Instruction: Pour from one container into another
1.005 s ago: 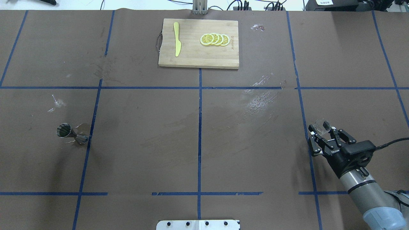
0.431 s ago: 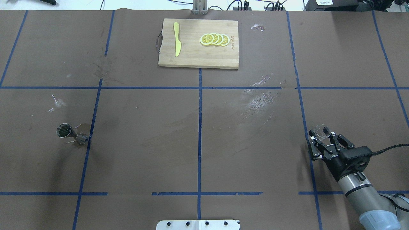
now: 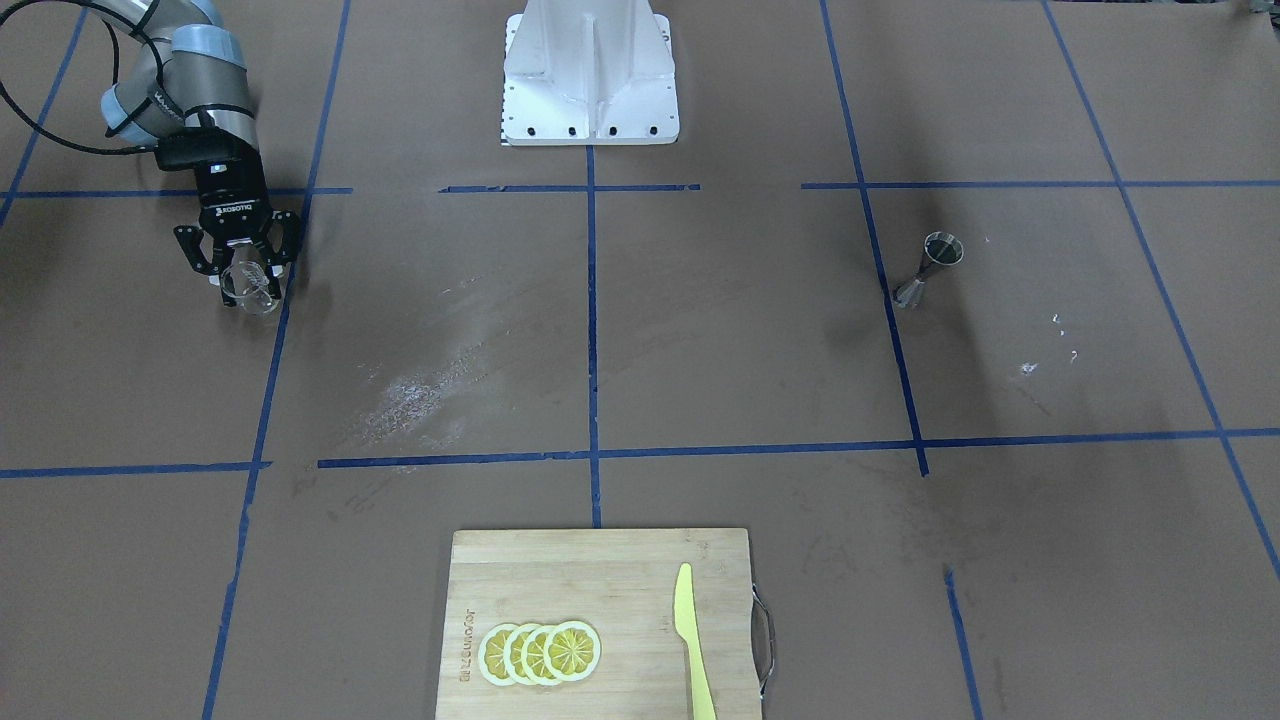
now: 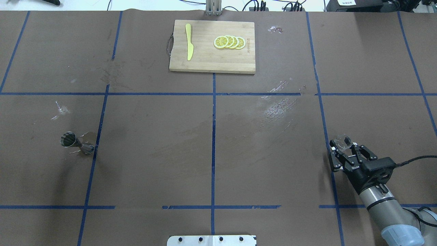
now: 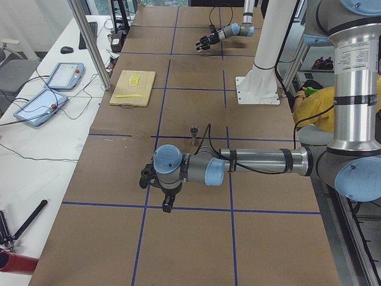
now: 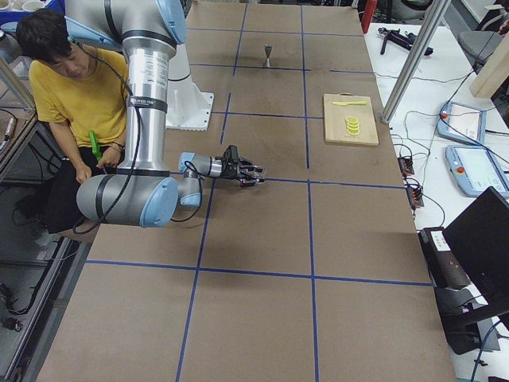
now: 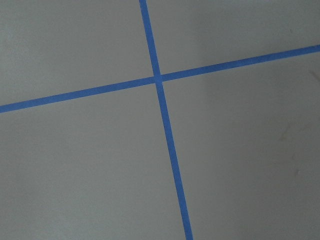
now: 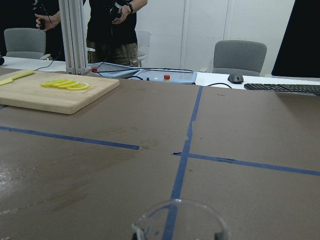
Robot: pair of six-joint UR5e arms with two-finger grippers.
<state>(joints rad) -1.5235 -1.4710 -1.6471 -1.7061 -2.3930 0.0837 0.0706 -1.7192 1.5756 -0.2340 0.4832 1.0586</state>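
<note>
The clear glass cup (image 4: 341,141) sits between the fingers of my right gripper (image 4: 342,147), which is shut on it, low over the table's right side. The front-facing view shows the cup (image 3: 251,288) below the same gripper (image 3: 240,276). Only the cup's rounded rim (image 8: 180,221) appears in the right wrist view, at the bottom edge. Far off on the left side, the steel jigger (image 4: 74,142) stands alone beside a blue tape line, also seen as jigger (image 3: 931,268). My left gripper (image 5: 144,177) shows only in the exterior left view, and it is wide open.
A wooden cutting board (image 4: 205,59) at the far middle carries lemon slices (image 4: 229,42) and a yellow knife (image 4: 188,41). The robot base (image 3: 590,70) stands at the near middle edge. A seated person (image 6: 71,87) is beside the robot.
My right gripper has moved down a little toward the table, carrying the glass cup with it. The jigger has not moved.
</note>
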